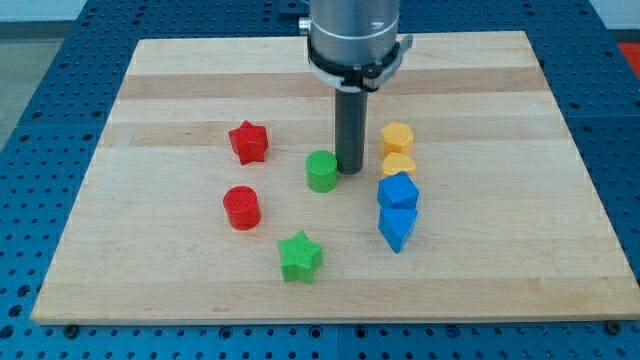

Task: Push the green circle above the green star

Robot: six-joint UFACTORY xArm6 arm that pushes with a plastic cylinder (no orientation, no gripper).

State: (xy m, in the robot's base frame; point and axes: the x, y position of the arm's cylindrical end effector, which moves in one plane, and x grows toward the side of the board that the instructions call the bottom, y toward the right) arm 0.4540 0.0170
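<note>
The green circle (321, 171) sits near the middle of the wooden board (180, 90). The green star (299, 257) lies below it, slightly to the view's left, near the board's bottom edge. My tip (350, 170) is at the end of the dark rod, right beside the green circle on its right side, touching or nearly touching it.
A red star (248, 142) and a red circle (241, 208) lie to the left of the green circle. To the right of my tip stand a yellow hexagon (397, 137), a yellow block (398, 163), a blue block (398, 192) and a second blue block (396, 228) in a column.
</note>
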